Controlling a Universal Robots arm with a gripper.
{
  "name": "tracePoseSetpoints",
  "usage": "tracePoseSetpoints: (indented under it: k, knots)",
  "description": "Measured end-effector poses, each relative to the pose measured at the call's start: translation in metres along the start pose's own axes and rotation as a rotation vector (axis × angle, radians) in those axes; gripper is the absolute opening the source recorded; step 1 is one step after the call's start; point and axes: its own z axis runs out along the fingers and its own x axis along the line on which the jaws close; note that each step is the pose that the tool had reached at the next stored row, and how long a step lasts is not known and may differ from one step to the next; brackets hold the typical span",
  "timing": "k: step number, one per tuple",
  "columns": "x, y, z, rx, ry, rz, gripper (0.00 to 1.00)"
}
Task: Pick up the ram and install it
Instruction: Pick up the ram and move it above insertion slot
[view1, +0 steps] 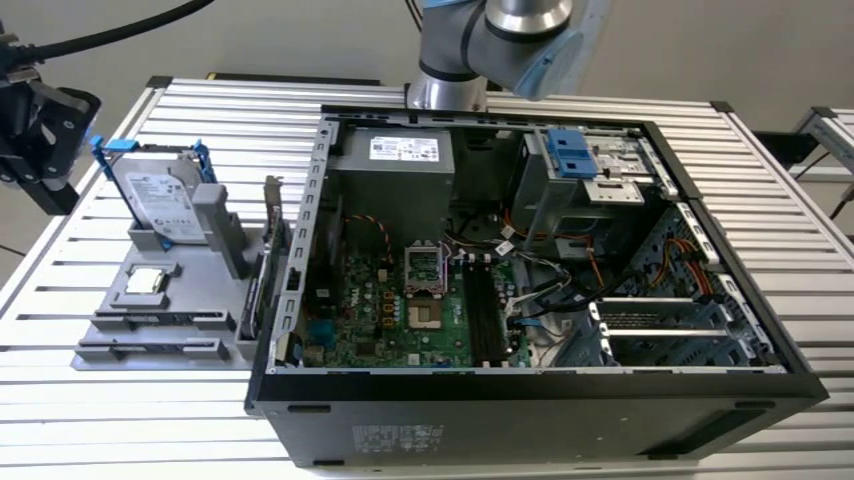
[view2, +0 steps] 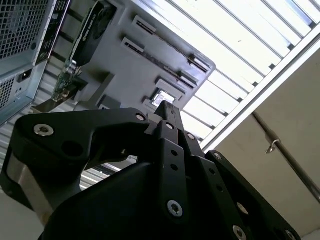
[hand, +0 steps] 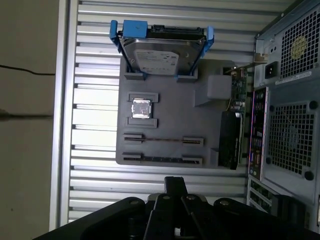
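Observation:
The ram (hand: 162, 159) is a slim dark stick standing on edge in the grey holder tray (hand: 170, 112), with a second thin stick (hand: 162, 140) in the slot beside it. In the exterior view the ram (view1: 150, 322) sits at the tray's near end, to the left of the open computer case (view1: 534, 250). My gripper (view1: 51, 185) hangs high above the tray at the exterior view's left. Its black fingers (hand: 175, 184) are shut with nothing between them, as the second wrist view also shows of the gripper (view2: 167, 109).
The tray also carries a silver hard drive in blue brackets (view1: 163, 195), a square processor chip (view1: 144, 283) and an expansion card (hand: 231, 140). Black memory slots (view1: 483, 325) lie on the motherboard inside the case. The arm's base (view1: 461, 60) stands behind the case.

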Motion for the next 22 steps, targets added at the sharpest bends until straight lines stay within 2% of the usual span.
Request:
tracePoseSetpoints:
  k: [22]
  knots:
    - [0.0000,0.0000,0.0000,0.0006,-0.0015,0.032,0.00]
